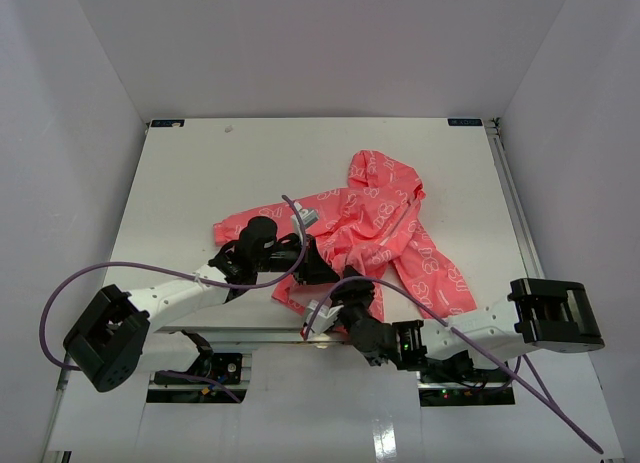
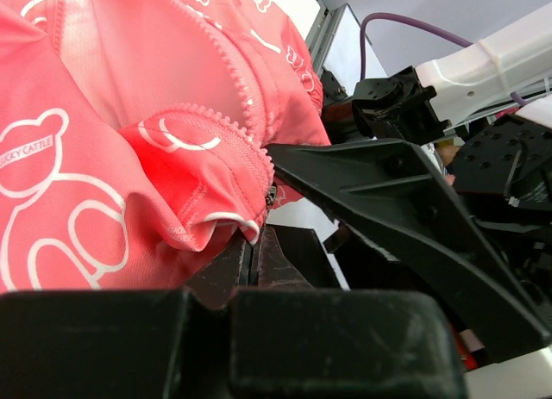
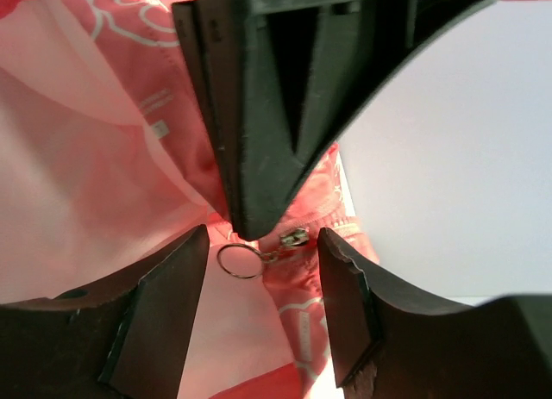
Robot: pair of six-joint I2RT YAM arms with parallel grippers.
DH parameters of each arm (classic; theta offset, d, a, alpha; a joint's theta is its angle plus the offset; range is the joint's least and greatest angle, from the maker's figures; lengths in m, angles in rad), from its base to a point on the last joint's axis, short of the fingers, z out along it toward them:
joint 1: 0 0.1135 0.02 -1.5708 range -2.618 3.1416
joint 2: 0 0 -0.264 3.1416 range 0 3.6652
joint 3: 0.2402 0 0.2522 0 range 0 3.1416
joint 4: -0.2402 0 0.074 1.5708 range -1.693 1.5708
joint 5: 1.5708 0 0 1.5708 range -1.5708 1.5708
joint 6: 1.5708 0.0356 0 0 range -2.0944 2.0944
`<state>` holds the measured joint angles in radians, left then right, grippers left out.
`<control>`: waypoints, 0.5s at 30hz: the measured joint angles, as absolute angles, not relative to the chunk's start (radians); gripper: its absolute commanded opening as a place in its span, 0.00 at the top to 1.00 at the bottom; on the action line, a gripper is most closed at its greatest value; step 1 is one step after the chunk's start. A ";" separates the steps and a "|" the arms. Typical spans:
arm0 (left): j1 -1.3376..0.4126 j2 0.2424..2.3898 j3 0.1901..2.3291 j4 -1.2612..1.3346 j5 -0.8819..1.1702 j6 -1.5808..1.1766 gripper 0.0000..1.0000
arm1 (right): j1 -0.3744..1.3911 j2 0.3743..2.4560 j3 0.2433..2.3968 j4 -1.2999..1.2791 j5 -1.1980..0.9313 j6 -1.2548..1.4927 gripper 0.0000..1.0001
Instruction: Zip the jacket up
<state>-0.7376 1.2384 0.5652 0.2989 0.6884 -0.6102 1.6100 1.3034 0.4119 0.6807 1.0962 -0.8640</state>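
The coral-pink jacket lies crumpled on the table, hood at the far side, front open. My left gripper is shut on the jacket's bottom hem beside the zipper teeth; the left wrist view shows the fingers pressed together on the white-edged hem. My right gripper is open at the same hem corner. In the right wrist view the metal zipper slider and its ring pull lie between the open fingers, untouched. The left gripper's finger reaches in from above them.
The jacket's right sleeve stretches toward the near right. A metal rail runs along the table's near edge under both wrists. Purple cables loop from each arm. White walls enclose the table.
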 measured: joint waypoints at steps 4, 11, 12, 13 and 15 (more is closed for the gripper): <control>-0.734 1.249 0.565 0.296 0.688 -0.610 1.00 | 1.610 1.269 0.453 0.592 1.091 -0.791 0.44; -0.728 1.255 0.565 0.291 0.687 -0.610 1.00 | 1.613 1.225 0.485 0.442 1.067 -0.683 0.55; -0.728 1.255 0.565 0.292 0.688 -0.610 1.00 | 1.613 1.211 0.487 0.419 1.058 -0.667 0.57; -0.728 1.255 0.565 0.293 0.688 -0.610 1.00 | 1.613 1.196 0.487 0.400 1.047 -0.653 0.59; -0.728 1.255 0.565 0.299 0.688 -0.611 1.00 | 1.613 1.166 0.487 0.369 1.029 -0.630 0.63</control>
